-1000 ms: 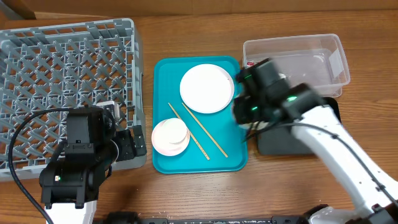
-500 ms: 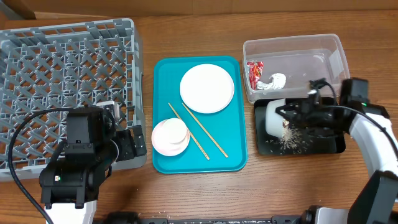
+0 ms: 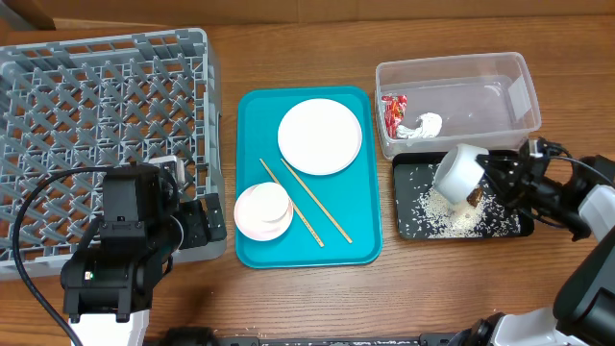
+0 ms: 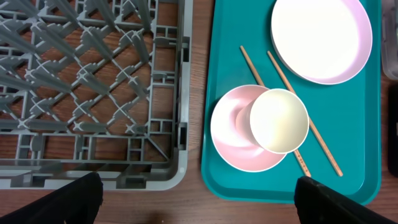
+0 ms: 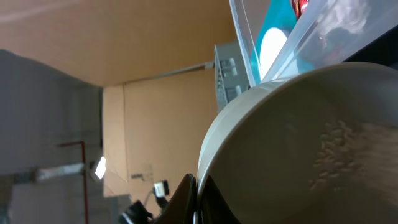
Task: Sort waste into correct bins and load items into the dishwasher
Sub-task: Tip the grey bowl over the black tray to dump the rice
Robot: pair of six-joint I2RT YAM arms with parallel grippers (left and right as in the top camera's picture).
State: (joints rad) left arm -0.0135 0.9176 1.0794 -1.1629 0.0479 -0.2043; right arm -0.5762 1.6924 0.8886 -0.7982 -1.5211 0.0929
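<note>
My right gripper (image 3: 483, 185) is shut on the rim of a pale grey-green bowl (image 3: 457, 171), which is tipped on its side above the black tray (image 3: 407, 227). Loose white rice (image 3: 450, 217) lies scattered on that tray. In the right wrist view the fingers (image 5: 188, 198) pinch the bowl (image 5: 298, 149) wall, with rice grains stuck inside. The clear tub (image 3: 500, 69) holds a red wrapper (image 3: 392, 111) and a white tissue (image 3: 424, 126). My left gripper (image 3: 202, 223) (image 4: 199, 214) stands open and empty by the dish rack (image 3: 96, 115) corner.
A teal serving tray (image 3: 252, 245) carries a white plate (image 3: 320, 135), a pink bowl (image 4: 233, 134) with a small white cup (image 4: 278, 120) in it, and two chopsticks (image 3: 317, 207). The rack (image 4: 93, 81) fills the left side.
The right arm has moved right over the black tray. The bowl was tipped, and rice has spilled onto the tray. The left arm has not moved.
</note>
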